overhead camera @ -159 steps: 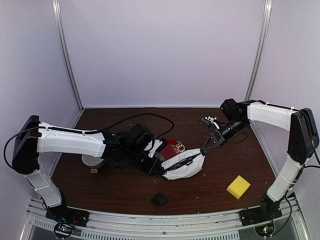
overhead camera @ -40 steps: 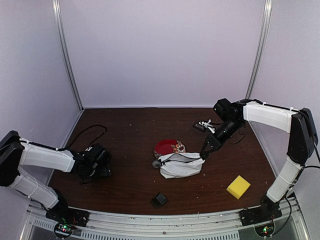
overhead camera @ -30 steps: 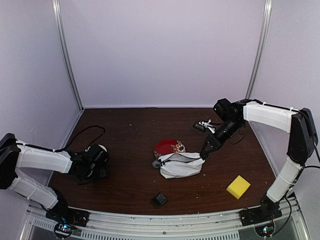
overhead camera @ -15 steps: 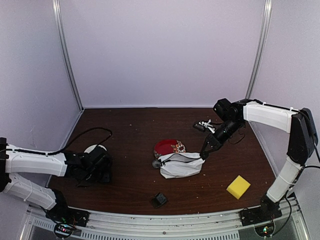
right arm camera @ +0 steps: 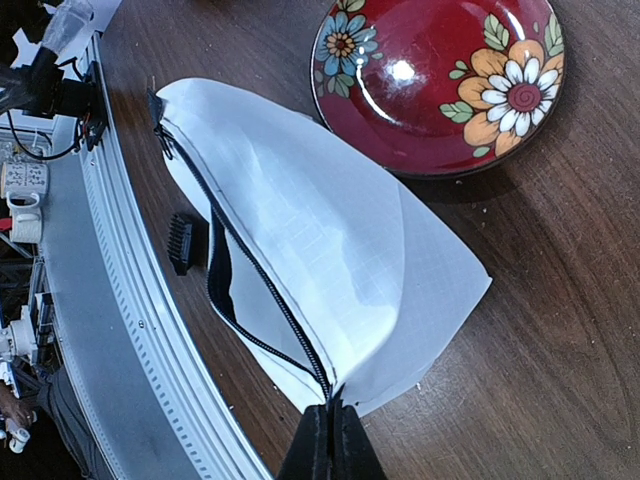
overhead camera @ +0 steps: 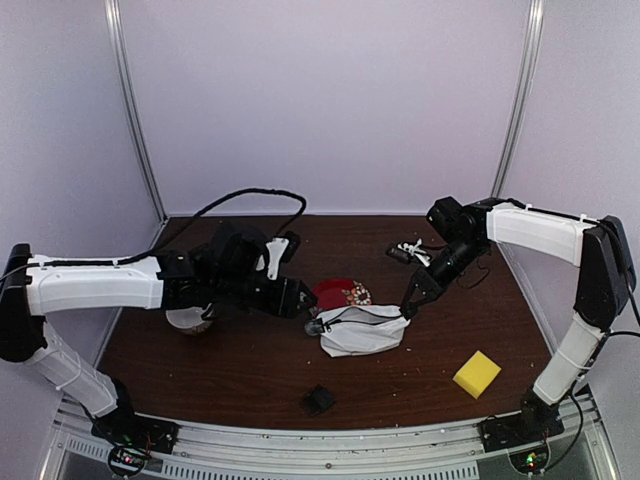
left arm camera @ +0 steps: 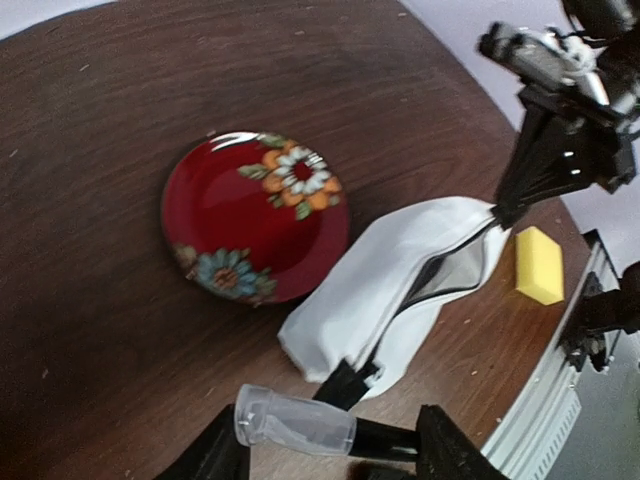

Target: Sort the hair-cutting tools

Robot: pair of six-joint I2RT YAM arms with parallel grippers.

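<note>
A slim black electric clipper (left arm camera: 392, 438) with a clear cap (left arm camera: 295, 422) lies crosswise between the fingers of my left gripper (left arm camera: 330, 442), which is shut on it. That gripper (overhead camera: 300, 300) hovers just left of a white zip pouch (overhead camera: 362, 330), close to its open mouth (left arm camera: 440, 275). My right gripper (right arm camera: 330, 440) is shut on the pouch's far corner and holds that end up (overhead camera: 408, 303). A small black clipper attachment block (overhead camera: 319, 400) lies on the table near the front edge, and shows in the right wrist view too (right arm camera: 180, 243).
A red flowered plate (overhead camera: 342, 292) sits right behind the pouch. A white bowl (overhead camera: 185, 320) stands under my left forearm. A yellow sponge (overhead camera: 477, 374) lies at the front right. The left arm's black cable (overhead camera: 250, 195) arcs over the back of the table.
My left arm has swung from the bowl at the left to the middle of the table, carrying the clipper up to the pouch. The right arm has not moved.
</note>
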